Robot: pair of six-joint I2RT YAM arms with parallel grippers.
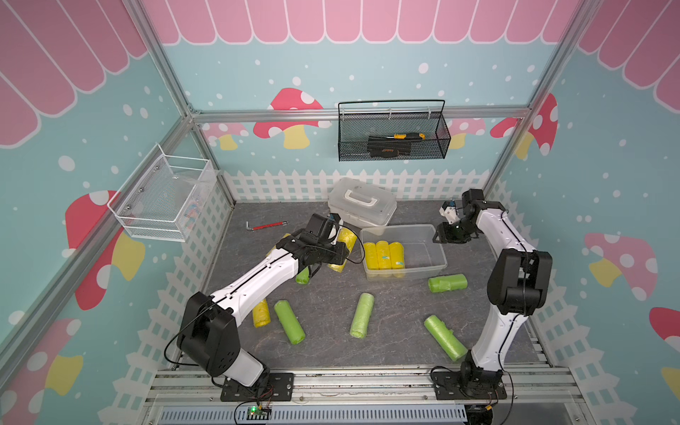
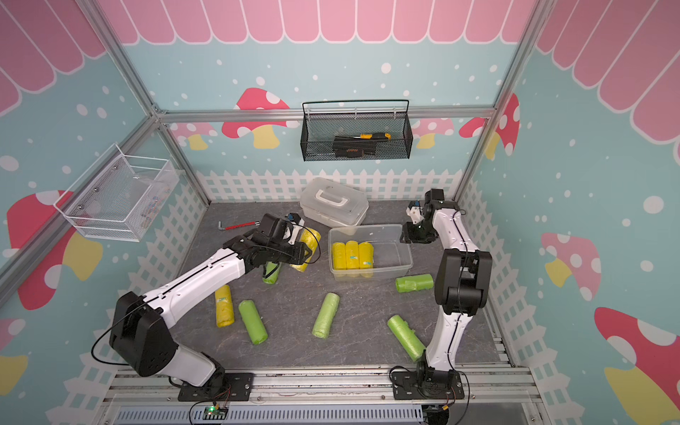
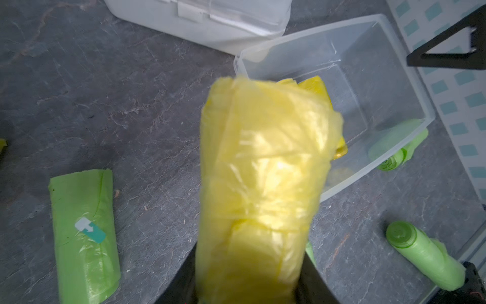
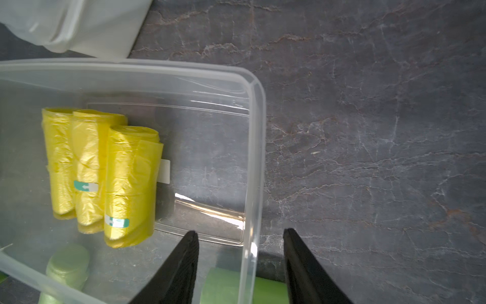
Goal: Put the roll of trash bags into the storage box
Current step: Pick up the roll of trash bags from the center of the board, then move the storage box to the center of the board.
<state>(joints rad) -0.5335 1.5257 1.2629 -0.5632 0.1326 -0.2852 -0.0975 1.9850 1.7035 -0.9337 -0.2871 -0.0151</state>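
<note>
Hiding the left hand's [image 1: 339,254] fingertips, the clasped yellow roll [image 3: 263,171] looks blurred; right hand [image 4: 240,233] spread, apparently empty.

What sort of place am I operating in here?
Most likely a staged robot test cell, not a real room. It has aluminium frame posts, printed mushroom-and-fence wall panels, and robot base plates bolted to a rail fronting a stone-look tabletop.

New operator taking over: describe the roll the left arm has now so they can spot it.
Find the clear storage box on the grey table, three yellow rolls inside. Just outside its end nearest those rolls, the left gripper is closed on a yellow roll. It is the only roll between black jaws; the other loose rolls lie flat.
</note>
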